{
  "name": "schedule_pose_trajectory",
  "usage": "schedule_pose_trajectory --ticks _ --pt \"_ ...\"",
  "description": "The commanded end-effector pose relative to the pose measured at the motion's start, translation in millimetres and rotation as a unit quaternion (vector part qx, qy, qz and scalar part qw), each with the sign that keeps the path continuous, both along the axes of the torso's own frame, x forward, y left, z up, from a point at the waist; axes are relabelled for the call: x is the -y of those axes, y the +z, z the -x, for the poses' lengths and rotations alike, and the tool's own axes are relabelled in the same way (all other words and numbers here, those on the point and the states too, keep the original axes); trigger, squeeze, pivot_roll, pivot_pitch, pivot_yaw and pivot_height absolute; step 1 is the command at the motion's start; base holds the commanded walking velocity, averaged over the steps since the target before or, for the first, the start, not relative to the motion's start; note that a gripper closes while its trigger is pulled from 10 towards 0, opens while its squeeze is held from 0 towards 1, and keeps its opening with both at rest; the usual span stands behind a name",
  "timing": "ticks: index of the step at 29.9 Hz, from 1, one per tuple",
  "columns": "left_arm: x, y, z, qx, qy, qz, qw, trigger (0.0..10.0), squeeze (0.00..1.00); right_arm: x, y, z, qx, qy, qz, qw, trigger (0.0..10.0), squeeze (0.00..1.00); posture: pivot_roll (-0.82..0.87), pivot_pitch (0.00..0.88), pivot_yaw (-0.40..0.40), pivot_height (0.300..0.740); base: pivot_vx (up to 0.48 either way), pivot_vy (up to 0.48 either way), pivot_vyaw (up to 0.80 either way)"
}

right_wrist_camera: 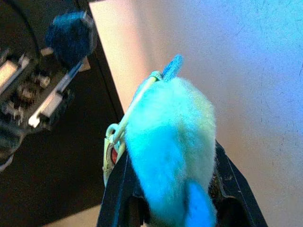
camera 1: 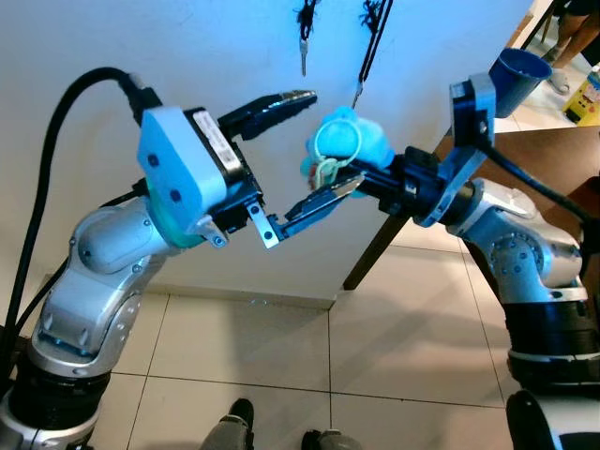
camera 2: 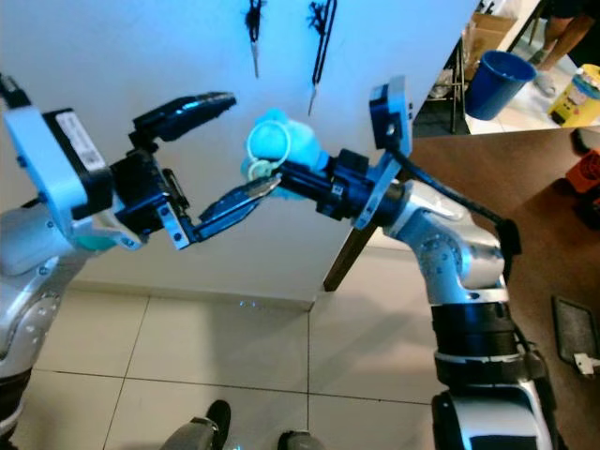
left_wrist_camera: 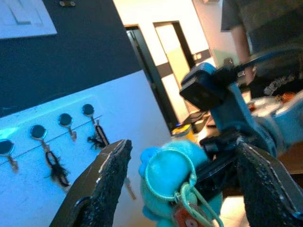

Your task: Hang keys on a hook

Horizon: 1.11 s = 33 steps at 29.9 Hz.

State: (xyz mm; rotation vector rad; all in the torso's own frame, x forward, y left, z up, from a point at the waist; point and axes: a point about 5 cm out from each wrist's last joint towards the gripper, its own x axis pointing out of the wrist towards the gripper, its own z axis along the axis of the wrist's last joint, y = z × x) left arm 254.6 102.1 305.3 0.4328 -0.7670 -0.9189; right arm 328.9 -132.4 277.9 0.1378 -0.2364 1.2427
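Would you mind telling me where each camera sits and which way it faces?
Eye views: on the head, looking down at both arms, the wall and floor.
Left wrist view: along the open left gripper toward the fluffy blue keyring and wall hooks.
Right wrist view: along the right gripper, shut on the keyring.
All share the keyring.

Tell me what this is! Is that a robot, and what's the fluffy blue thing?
Yes, a robot with two silver arms. Two pictures come from cameras on its head, two from cameras on its wrists. The right gripper has its black fingers shut on a fluffy turquoise pompom keychain with a pale ring. The left gripper reaches toward it, fingers open around it. On the white wall behind are round dark hooks, some already holding keys. A person's shoes stand on the tiled floor.
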Motion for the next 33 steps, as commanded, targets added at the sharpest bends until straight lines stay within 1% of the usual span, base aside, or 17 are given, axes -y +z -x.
schedule_pose_trajectory --ticks 1,4,6,7,8,9,12,13,15,21,22,23,24,25,27,28,33 --pt "1.7 -3 2.1 0.017 0.011 -0.012 1.000 10.0 0.00 2.2 2 -1.7 -0.005 -0.006 -0.017 1.000 0.0 0.00 0.02 0.134 -0.035 0.740 0.000 0.000 0.00" --pt "0.1 -5 0.0 0.015 0.023 -0.006 1.000 10.0 0.00 1.8 1 -2.0 -0.006 -0.008 -0.021 1.000 0.0 0.00 0.02 0.129 -0.031 0.740 0.000 0.000 0.00" --pt "-0.8 -15 -5.5 -0.066 0.014 0.082 0.994 10.0 0.00 0.3 6 0.4 0.010 0.002 -0.055 0.998 0.0 0.00 0.02 0.117 -0.027 0.740 0.000 0.000 0.00" --pt "-0.8 -15 -5.5 -0.066 0.014 0.082 0.994 10.0 0.00 0.3 6 0.4 0.010 0.002 -0.055 0.998 0.0 0.00 0.02 0.117 -0.027 0.740 0.000 0.000 0.00" --pt "-0.3 -21 -7.2 -0.112 -0.001 0.130 0.985 10.0 0.00 -0.3 10 2.7 0.019 0.012 -0.075 0.997 0.0 0.00 0.02 0.118 -0.026 0.740 0.000 0.000 0.00" --pt "-0.3 -21 -7.2 -0.112 -0.001 0.130 0.985 10.0 0.00 -0.3 10 2.7 0.019 0.012 -0.075 0.997 0.0 0.00 0.02 0.118 -0.026 0.740 0.000 0.000 0.00" --pt "1.2 -34 -10.6 -0.194 -0.025 0.234 0.952 10.0 0.00 -0.9 15 7.2 0.032 0.029 -0.111 0.993 0.0 0.00 0.02 0.123 -0.024 0.740 0.000 0.000 0.00" --pt "1.2 -34 -10.6 -0.194 -0.025 0.234 0.952 10.0 0.00 -0.9 15 7.2 0.032 0.029 -0.111 0.993 0.0 0.00 0.02 0.123 -0.024 0.740 0.000 0.000 0.00" --pt "0.0 -39 -12.3 -0.211 -0.023 0.268 0.940 10.0 0.00 -0.6 17 9.1 0.035 0.035 -0.120 0.992 0.0 0.00 0.02 0.123 -0.024 0.740 0.000 0.000 0.00" --pt "0.8 -42 -13.4 -0.214 -0.020 0.275 0.937 10.0 0.00 0.0 18 10.1 0.037 0.038 -0.125 0.991 0.0 0.00 0.02 0.126 -0.025 0.740 0.000 0.000 0.00" --pt "1.9 -41 -13.5 -0.209 -0.019 0.272 0.939 8.0 0.00 -0.6 18 10.1 0.037 0.039 -0.124 0.991 0.0 0.00 0.02 0.124 -0.024 0.740 0.000 0.000 0.00" --pt "2.7 -40 -13.3 -0.207 -0.019 0.272 0.940 7.1 0.00 -1.1 17 10.0 0.037 0.039 -0.123 0.991 0.0 0.00 0.02 0.124 -0.024 0.740 0.000 0.000 0.00" --pt "2.7 -40 -13.3 -0.207 -0.019 0.272 0.940 7.1 0.00 -1.1 17 10.0 0.037 0.039 -0.123 0.991 0.0 0.00 0.02 0.124 -0.024 0.740 0.000 0.000 0.00" --pt "3.7 -39 -12.7 -0.206 -0.021 0.270 0.940 4.4 0.00 -1.6 17 9.8 0.037 0.039 -0.121 0.991 0.0 0.00 0.02 0.124 -0.023 0.740 0.000 0.000 0.00" --pt "5.0 -38 -11.3 -0.211 -0.032 0.271 0.939 4.6 0.00 -1.8 17 9.3 0.036 0.037 -0.120 0.991 0.0 0.00 0.02 0.124 -0.020 0.740 0.000 0.000 0.00" --pt "6.6 -37 -8.8 -0.216 -0.046 0.271 0.937 5.5 0.00 -1.7 16 8.8 0.035 0.035 -0.119 0.992 0.0 0.00 0.02 0.124 -0.020 0.740 0.000 0.000 0.00" --pt "8.2 -35 -5.7 -0.223 -0.065 0.271 0.934 5.5 0.00 -1.4 16 8.4 0.034 0.033 -0.119 0.992 0.0 0.00 0.02 0.124 -0.020 0.740 0.000 0.000 0.00"
